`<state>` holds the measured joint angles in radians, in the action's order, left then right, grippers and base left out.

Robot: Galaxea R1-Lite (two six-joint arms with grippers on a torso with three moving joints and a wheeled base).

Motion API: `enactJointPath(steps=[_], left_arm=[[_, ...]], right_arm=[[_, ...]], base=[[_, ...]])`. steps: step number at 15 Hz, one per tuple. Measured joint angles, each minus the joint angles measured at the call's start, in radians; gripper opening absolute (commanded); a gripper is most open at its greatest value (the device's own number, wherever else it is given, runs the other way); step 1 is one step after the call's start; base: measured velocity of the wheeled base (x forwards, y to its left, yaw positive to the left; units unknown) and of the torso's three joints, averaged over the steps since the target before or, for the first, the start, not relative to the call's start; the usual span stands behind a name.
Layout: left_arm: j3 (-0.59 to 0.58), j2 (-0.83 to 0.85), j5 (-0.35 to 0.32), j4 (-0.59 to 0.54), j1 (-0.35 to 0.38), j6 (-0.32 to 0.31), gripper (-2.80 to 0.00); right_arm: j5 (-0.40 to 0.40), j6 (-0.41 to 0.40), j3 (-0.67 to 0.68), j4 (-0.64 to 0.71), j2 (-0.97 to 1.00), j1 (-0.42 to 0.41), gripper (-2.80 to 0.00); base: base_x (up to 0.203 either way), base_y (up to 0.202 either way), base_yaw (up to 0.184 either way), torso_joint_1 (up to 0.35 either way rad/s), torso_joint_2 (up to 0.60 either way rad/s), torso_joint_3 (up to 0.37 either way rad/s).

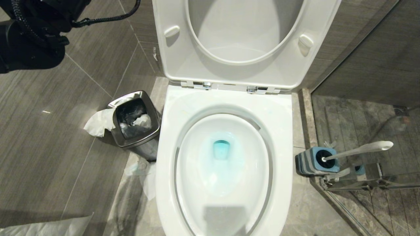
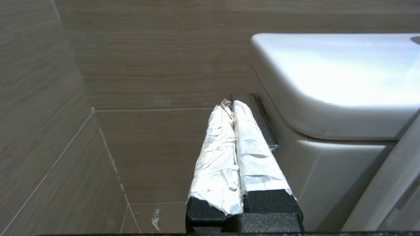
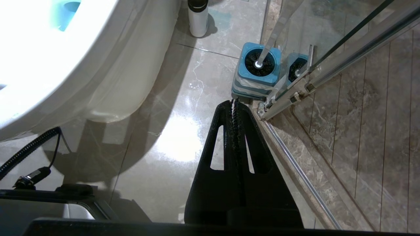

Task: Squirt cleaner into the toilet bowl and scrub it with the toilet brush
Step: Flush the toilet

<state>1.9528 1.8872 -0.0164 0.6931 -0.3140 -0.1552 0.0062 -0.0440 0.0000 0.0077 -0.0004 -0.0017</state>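
Observation:
The toilet bowl (image 1: 282, 131) stands open with its seat and lid raised, and blue liquid (image 1: 221, 150) colours the water. The toilet brush (image 1: 361, 149) sits head down in its blue-topped holder (image 1: 315, 162) on the floor to the bowl's right, white handle leaning right. My left arm (image 1: 29, 36) is raised at the upper left. Its gripper (image 2: 229, 103), fingers wrapped in white, is shut on nothing and points at the tiled wall beside the white tank (image 2: 328, 85). My right gripper (image 3: 234, 101) is shut and empty, well above the floor, some way short of the holder (image 3: 256, 78) and brush (image 3: 259, 62).
A square steel bin (image 1: 136, 119) with tissue hanging out stands left of the bowl. A glass shower door (image 3: 328, 49) on a metal rail runs right behind the holder. A white bottle with a black cap (image 3: 198, 16) stands by the bowl's base (image 3: 98, 82). Black cables (image 3: 26, 154) lie near my base.

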Motion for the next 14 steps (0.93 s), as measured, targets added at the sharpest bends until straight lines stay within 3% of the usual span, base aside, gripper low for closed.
enactJointPath(steps=[14], left_arm=[[0.000,0.031,-0.008,0.003,-0.023,-0.011,-2.80]], right_arm=[[0.000,0.000,0.000,0.000,0.000,0.000,-2.80]], base=[[0.000,0.000,0.000,0.000,0.00,0.000]])
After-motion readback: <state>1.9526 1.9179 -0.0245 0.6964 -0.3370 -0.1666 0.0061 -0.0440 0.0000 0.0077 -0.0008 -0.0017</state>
